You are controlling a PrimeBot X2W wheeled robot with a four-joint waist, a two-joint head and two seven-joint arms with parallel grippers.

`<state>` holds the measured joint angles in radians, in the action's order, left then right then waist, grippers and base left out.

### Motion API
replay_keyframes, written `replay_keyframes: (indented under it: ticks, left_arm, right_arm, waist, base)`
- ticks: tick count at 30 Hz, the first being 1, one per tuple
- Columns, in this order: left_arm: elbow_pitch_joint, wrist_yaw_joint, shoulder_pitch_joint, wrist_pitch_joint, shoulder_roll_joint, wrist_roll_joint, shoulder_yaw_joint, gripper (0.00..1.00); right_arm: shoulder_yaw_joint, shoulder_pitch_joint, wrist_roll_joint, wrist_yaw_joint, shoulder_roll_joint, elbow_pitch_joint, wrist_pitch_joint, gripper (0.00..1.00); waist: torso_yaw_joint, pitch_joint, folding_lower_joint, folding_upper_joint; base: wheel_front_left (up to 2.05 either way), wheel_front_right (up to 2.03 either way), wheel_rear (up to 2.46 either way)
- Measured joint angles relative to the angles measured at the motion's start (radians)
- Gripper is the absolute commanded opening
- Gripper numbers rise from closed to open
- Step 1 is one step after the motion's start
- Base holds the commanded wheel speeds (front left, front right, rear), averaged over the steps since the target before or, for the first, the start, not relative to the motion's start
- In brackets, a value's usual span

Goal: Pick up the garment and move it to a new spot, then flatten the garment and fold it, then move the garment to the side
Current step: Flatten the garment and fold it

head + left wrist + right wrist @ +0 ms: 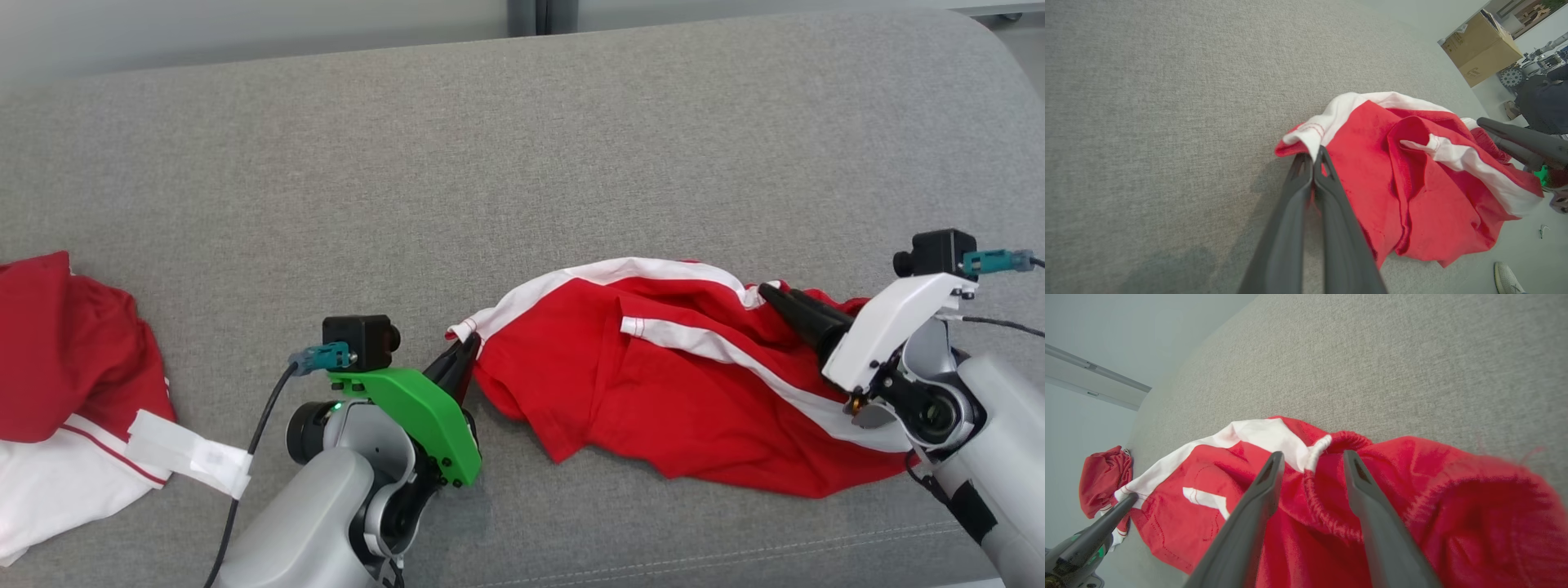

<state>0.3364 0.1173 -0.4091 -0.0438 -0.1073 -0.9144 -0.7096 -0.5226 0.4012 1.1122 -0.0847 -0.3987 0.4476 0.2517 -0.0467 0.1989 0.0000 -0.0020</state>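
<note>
Pinches a white-hemmed corner of the garment [694, 392] with the left gripper [1316, 154], jaws pressed together and cloth caught right at their tips. Holds the right gripper [1312, 457] at the opposite end, jaws apart, one finger on either side of the gathered red waistband [1331, 441] and its white stripe end just past the tips. Cannot tell whether either of those fingers presses the fabric. Has the garment, red with white stripes, lying crumpled on the grey cushion [522, 163] and stretched between the two pairs of jaws. Spreads ahead and to the right of the left jaws in the left wrist view. Bunches beneath and ahead of the right jaws in the right wrist view. Has a second red-and-white garment [65, 367] heaped on the same cushion, well apart from the left jaws, on the side away from the pinched corner. Takes in, far beyond the left jaws and past the cushion's edge, a cardboard box [1480, 47], and off to their right a pale shoe [1506, 279] on the floor.
</note>
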Motion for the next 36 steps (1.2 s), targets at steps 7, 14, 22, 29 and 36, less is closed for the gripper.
replay_keyframes:
  ticks: [7, 14, 22, 29, 36]
  left_arm:
    - [-0.015, 0.0, 0.0, -0.001, 0.003, 0.003, -0.004, 0.0]
    - [-0.02, 0.0, 0.0, -0.001, 0.003, 0.003, 0.001, 0.0]
    - [-0.022, 0.0, 0.0, -0.001, -0.002, 0.003, 0.008, 0.0]
    - [-0.026, 0.0, 0.0, -0.001, -0.002, 0.003, 0.009, 0.0]
    - [-0.027, 0.0, 0.0, -0.001, -0.003, 0.003, 0.012, 0.0]
  right_arm:
    - [0.006, 0.076, 0.016, 0.018, -0.004, -0.004, 0.063, 0.53]
    - [-0.011, 0.087, 0.014, 0.035, -0.009, 0.008, 0.118, 0.5]
    - [-0.03, 0.088, 0.013, 0.044, -0.022, 0.01, 0.169, 0.5]
    - [-0.04, 0.107, 0.005, 0.061, -0.038, 0.013, 0.2, 0.45]
    - [-0.041, 0.11, 0.005, 0.06, -0.033, 0.01, 0.216, 0.49]
  waist:
    - [0.017, 0.015, 0.0, 0.0]
    - [0.028, 0.024, 0.0001, 0.0]
    - [0.022, 0.027, 0.0, 0.0]
    - [0.014, 0.032, 0.0, 0.0]
    - [0.011, 0.036, 0.0, 0.0]
  base:
    - [0.0, 0.0, 0.0]
    - [0.0, 0.0, 0.0]
    - [0.0, 0.0, 0.0]
    - [0.0, 0.0, 0.0]
    - [0.0, 0.0, 0.0]
